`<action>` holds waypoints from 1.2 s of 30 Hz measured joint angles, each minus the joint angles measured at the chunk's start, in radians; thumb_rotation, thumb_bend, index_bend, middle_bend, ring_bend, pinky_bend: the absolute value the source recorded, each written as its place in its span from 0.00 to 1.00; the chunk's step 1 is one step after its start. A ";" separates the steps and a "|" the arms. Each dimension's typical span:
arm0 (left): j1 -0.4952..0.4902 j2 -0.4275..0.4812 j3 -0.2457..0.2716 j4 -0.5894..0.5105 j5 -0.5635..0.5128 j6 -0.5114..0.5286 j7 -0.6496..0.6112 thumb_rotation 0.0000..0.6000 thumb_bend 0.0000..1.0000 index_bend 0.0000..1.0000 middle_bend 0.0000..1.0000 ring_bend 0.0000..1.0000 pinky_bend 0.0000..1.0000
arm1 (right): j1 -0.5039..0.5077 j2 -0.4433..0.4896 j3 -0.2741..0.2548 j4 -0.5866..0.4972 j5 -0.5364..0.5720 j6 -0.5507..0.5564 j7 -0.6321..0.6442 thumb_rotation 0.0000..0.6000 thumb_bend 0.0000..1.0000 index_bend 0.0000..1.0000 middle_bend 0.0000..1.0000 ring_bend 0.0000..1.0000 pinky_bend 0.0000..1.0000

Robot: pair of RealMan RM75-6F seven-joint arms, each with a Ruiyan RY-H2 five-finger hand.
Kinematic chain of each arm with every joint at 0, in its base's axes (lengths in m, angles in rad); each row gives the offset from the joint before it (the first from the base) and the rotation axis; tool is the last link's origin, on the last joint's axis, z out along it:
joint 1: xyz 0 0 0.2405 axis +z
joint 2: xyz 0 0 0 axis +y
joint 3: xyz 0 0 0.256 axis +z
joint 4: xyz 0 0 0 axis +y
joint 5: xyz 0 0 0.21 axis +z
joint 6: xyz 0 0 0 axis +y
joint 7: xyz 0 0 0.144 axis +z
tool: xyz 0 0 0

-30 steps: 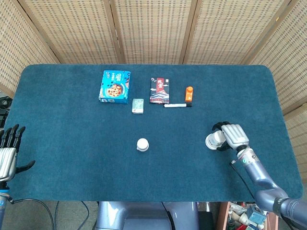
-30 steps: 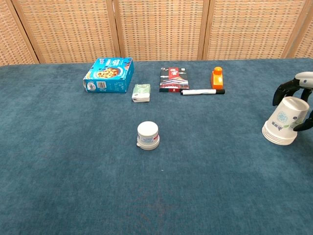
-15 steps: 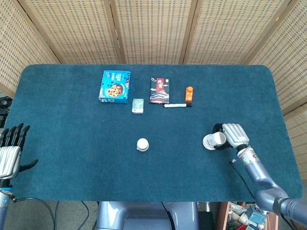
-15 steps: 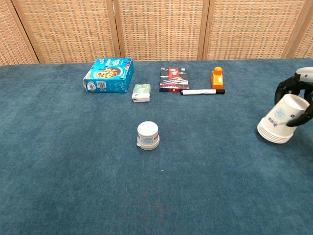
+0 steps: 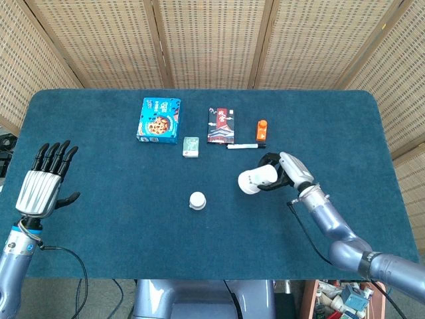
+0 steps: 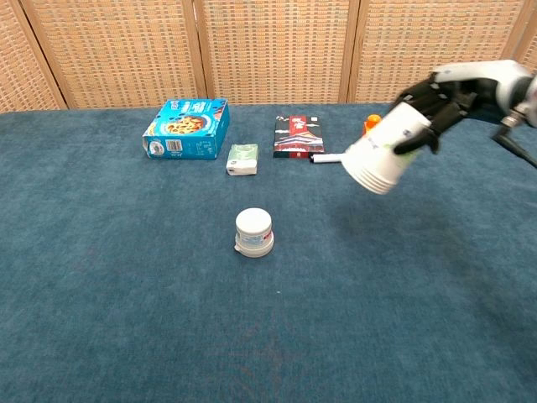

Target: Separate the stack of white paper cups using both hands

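Head view gives me the blue table (image 5: pixel 99 259) from above, with my right hand (image 5: pixel 287 171) out over it right of centre, fingers wrapped around the stack of white paper cups (image 5: pixel 256 180). The stack lies tilted on its side in that grip, its wide rims pointing toward the table's middle and the narrow base tucked into the palm. From the chest view the same stack (image 6: pixel 383 156) hangs clear above the cloth, rims angled down and to the left, and the dark fingers (image 6: pixel 426 99) of the right hand (image 6: pixel 440 95) curl over its upper end.

My left hand (image 5: pixel 44 183) is at the table's left edge, well apart from the cups, palm flat and fingers spread, holding nothing. The chest view does not catch it.

Along the far side of the table I see a blue snack box (image 5: pixel 159 119), a small green packet (image 5: pixel 190 146) just in front of it to the right, a dark red and black packet (image 5: pixel 221 125), a black and white marker (image 5: pixel 246 145) lying crosswise, and a small orange object (image 5: pixel 261 129) behind the marker. A small white lidded jar (image 5: pixel 196 200) stands near the table's centre, left of the held cups.
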State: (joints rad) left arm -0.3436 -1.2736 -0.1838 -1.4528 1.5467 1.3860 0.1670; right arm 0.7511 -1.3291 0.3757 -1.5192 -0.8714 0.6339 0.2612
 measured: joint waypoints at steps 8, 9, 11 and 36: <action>-0.115 -0.079 -0.038 0.038 0.052 -0.021 -0.027 1.00 0.13 0.00 0.00 0.00 0.00 | 0.155 -0.137 0.079 0.067 0.336 -0.075 0.089 1.00 0.38 0.55 0.56 0.46 0.62; -0.128 -0.091 -0.042 0.044 0.057 -0.024 -0.026 1.00 0.13 0.00 0.00 0.00 0.00 | 0.171 -0.152 0.087 0.079 0.367 -0.083 0.101 1.00 0.38 0.55 0.56 0.46 0.63; -0.157 -0.117 -0.048 0.058 0.067 -0.031 -0.025 1.00 0.13 0.00 0.00 0.00 0.00 | 0.205 -0.187 0.107 0.104 0.434 -0.099 0.130 1.00 0.38 0.55 0.57 0.46 0.63; -0.412 -0.463 -0.059 0.468 0.168 0.022 -0.130 1.00 0.19 0.35 0.00 0.00 0.00 | 0.259 -0.190 0.158 0.043 0.580 -0.178 0.246 1.00 0.43 0.55 0.57 0.46 0.63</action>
State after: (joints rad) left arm -0.7559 -1.7364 -0.2426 -0.9849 1.7148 1.4084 0.0370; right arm 1.0097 -1.5194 0.5337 -1.4761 -0.2914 0.4560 0.5071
